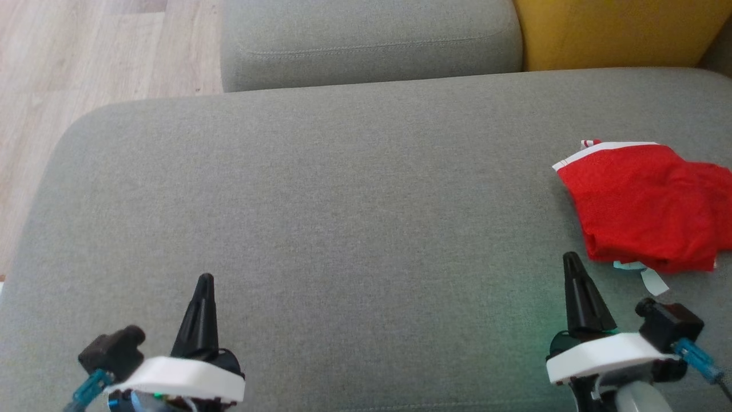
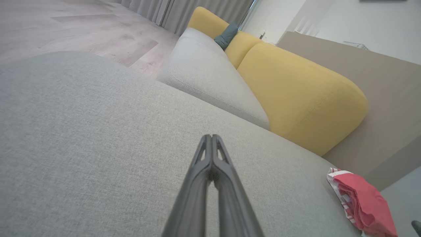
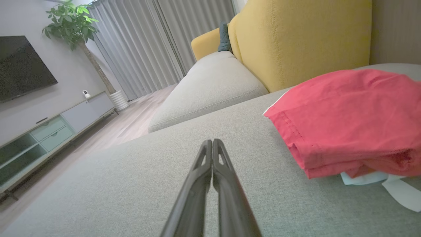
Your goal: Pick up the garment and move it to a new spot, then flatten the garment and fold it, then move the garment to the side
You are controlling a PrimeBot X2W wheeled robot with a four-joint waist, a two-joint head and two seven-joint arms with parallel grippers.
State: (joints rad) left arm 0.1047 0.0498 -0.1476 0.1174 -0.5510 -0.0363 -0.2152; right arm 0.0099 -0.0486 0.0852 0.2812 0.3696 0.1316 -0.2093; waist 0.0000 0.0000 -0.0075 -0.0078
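The garment (image 1: 649, 203) is a red piece with a white-striped waistband, lying folded at the right edge of the grey sofa seat (image 1: 343, 200); pale labels stick out under its near edge. It also appears as the garment (image 2: 361, 200) and the garment (image 3: 348, 121) in the wrist views. My right gripper (image 1: 571, 260) is shut and empty, just left of and nearer than the garment, not touching it. My left gripper (image 1: 206, 280) is shut and empty over the seat's near left part. Both pairs of fingers, left gripper (image 2: 211, 136) and right gripper (image 3: 212, 141), are pressed together.
A second grey cushion (image 1: 366, 40) lies beyond the seat, with a yellow backrest (image 1: 617, 31) at the far right. Wooden floor (image 1: 86, 57) runs along the left. A TV cabinet (image 3: 49, 131), a potted plant (image 3: 72, 23) and curtains (image 3: 158, 42) stand further off.
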